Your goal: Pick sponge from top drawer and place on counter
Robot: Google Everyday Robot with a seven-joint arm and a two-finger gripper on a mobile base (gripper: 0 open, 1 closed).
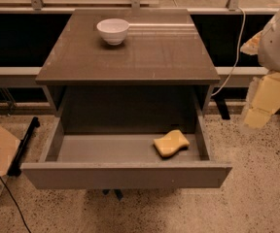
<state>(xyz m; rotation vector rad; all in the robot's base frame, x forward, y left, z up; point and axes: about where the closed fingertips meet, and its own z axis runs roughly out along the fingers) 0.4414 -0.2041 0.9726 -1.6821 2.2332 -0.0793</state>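
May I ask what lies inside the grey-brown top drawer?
A wavy yellow sponge, right front; the drawer's front panel hides its nearest floor. The gripper hangs outside, right.

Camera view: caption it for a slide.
Small yellow wavy-edged sponge lies in open grey-brown top drawer; pale yellow gripper hangs beside cabinet, frame right.

1. The counter is smooth, glossy grey-brown, faintly reflective.
2. The top drawer is smooth, matt grey inside.
3. The sponge looks like soft, matt foam.
4. The bowl is glossy white.
5. The gripper, far right beside the cabinet, looks matt pale yellow.
6. The floor is speckled stone.
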